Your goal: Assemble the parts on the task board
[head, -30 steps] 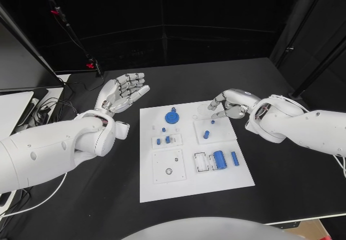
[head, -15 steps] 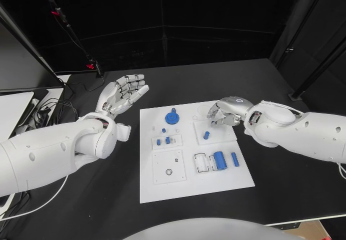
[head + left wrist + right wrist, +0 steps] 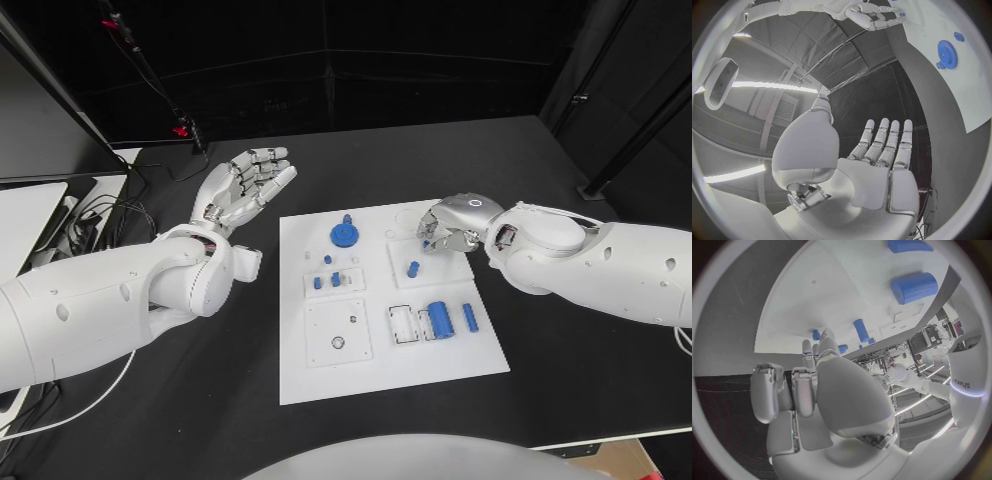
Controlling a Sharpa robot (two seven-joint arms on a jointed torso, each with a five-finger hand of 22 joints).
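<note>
- We're looking at an early stage: on the task board (image 3: 392, 372), mid-bench, the blue gear (image 3: 343, 235) sits far-left and the blue cylinders (image 3: 449, 319) near-right, most parts seemingly loose.
- Left hand (image 3: 245, 186) hovers over bare bench left of the board, fingers apart, holding nothing.
- Right hand (image 3: 450, 228) is curled over the far-right plate; we can't tell if it's pinching anything.

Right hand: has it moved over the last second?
Yes. The right hand has shifted a little over the task board's far right part, near the small blue peg.
</note>
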